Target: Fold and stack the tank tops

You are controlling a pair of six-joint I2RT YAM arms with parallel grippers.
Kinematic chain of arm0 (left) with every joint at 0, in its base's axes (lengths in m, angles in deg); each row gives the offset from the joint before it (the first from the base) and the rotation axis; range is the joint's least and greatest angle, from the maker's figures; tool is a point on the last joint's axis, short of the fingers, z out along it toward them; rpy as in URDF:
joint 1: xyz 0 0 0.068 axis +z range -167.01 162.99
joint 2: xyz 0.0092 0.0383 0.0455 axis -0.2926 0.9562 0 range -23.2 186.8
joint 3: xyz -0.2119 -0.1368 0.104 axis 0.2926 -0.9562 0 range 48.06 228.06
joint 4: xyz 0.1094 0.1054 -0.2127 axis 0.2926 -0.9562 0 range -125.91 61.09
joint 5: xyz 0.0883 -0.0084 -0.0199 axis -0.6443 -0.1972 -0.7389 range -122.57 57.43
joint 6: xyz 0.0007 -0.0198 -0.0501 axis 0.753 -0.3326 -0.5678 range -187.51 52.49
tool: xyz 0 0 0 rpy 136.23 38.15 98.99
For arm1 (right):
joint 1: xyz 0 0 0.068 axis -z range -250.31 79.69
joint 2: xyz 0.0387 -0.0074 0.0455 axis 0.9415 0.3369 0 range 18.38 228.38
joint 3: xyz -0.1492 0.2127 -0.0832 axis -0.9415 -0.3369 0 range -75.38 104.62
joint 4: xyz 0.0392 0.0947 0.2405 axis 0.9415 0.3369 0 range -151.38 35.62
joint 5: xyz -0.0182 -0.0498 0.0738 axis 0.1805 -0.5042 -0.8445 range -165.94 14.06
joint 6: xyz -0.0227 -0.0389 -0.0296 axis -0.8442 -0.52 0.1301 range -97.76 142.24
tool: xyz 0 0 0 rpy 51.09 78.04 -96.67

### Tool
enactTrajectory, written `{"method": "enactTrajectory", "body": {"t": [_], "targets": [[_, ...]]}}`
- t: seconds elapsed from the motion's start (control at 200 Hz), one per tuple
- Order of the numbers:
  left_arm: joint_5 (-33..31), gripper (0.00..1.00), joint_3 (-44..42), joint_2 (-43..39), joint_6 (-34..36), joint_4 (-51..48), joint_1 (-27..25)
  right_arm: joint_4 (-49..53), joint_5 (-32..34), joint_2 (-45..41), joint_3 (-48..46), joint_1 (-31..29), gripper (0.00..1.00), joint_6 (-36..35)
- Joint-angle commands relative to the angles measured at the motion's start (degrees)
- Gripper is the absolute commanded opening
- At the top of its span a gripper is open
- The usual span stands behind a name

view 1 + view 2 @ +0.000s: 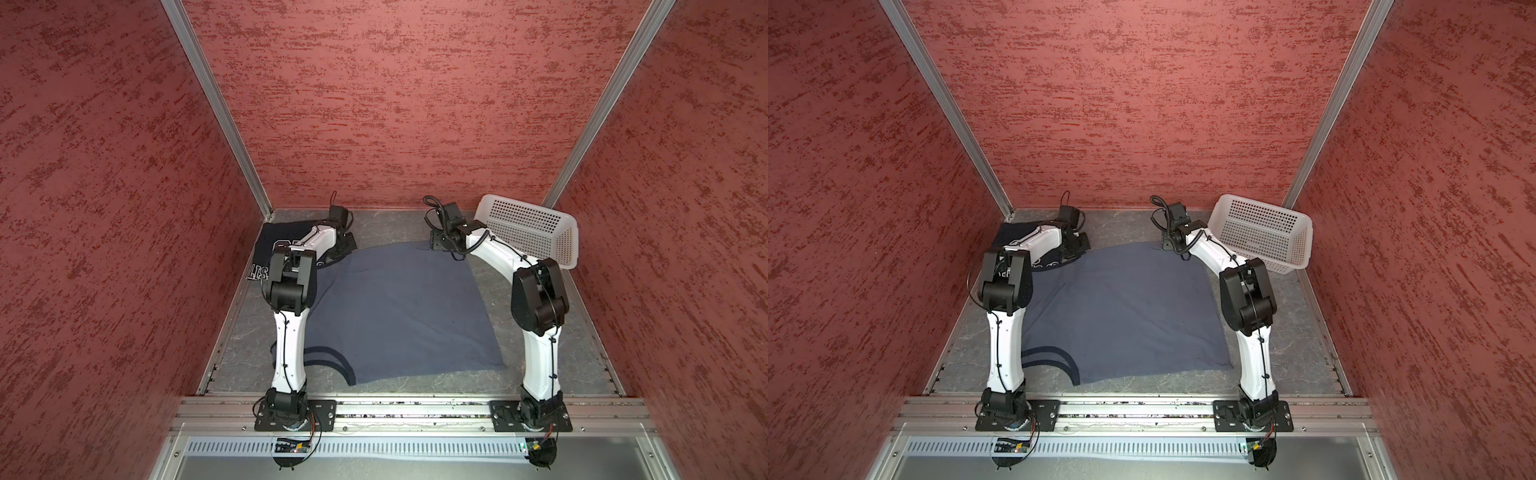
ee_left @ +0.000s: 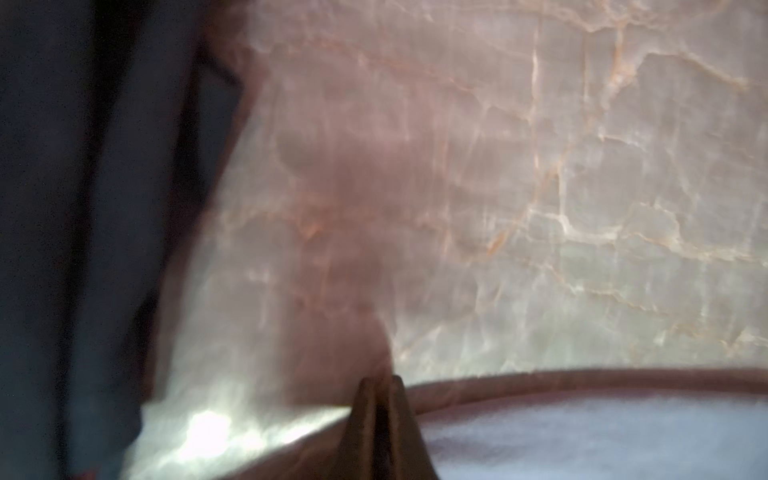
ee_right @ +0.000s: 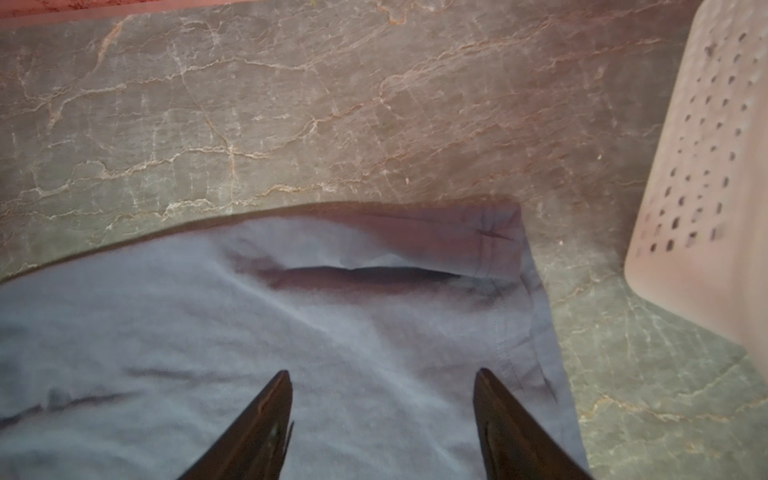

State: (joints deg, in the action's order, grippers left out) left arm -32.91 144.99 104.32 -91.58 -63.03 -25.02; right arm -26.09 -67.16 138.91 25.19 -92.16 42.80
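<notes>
in both top views the blue-grey tank top [image 1: 399, 311] lies flat mid table [image 1: 386, 226], straps to the left, with the navy tank top [image 1: 266, 245] in the far left corner and a tilted white basket [image 1: 528, 228] far right. left wrist, blurry: the left gripper [image 2: 380, 388] is pinched together at the far side edge, can't tell if cloth is caught. right wrist: the right gripper [image 3: 382, 374] is spread wide over the far hem corner, holding nothing; cloth looks light, limp, take the far side edge by its armhole end and hem corner, basket close by could snag.
</notes>
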Motion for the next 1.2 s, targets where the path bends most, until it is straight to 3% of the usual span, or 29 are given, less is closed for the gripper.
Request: {"method": "enactTrajectory", "body": {"t": [0.0,0.125,0.466,0.671,0.862,0.922,1.032,1.192], "targets": [[-2.11,0.0,-8.06,-8.34,-0.83,8.25,0.23,1.66,0.68,2.67,4.01,0.94,0.7,-0.52],[-2.45,0.0,-15.4,-15.17,-1.42,12.86,0.62,2.62,0.12,6.26,8.59,1.04,0.69,-0.96],[-4.91,0.0,-22.02,-19.01,-3.24,15.53,0.69,14.27,0.94,19.66,26.31,2.86,0.68,4.09],[-5.49,0.0,-22.57,-19.11,-3.72,15.97,0.89,18.05,5.72,23.26,30.7,3.17,0.69,5.9],[-4.67,0.0,-22.57,-18.63,-3.79,16.13,1.33,18.06,4.41,24.49,30.73,3.6,0.69,5.83],[-4.59,0.0,-22.6,-18.63,-3.72,16.2,1.41,17.59,3.06,24.58,30.73,3.57,0.66,5.73],[-4.41,0.0,-22.33,-18.46,-3.74,16.2,1.42,17.01,1.12,24.58,30.8,3.56,0.48,5.33],[-3.49,0.0,-22.22,-18.41,-3.36,16.85,1.41,16.92,1.88,24.02,30.85,3.57,0.32,5.2]]}}
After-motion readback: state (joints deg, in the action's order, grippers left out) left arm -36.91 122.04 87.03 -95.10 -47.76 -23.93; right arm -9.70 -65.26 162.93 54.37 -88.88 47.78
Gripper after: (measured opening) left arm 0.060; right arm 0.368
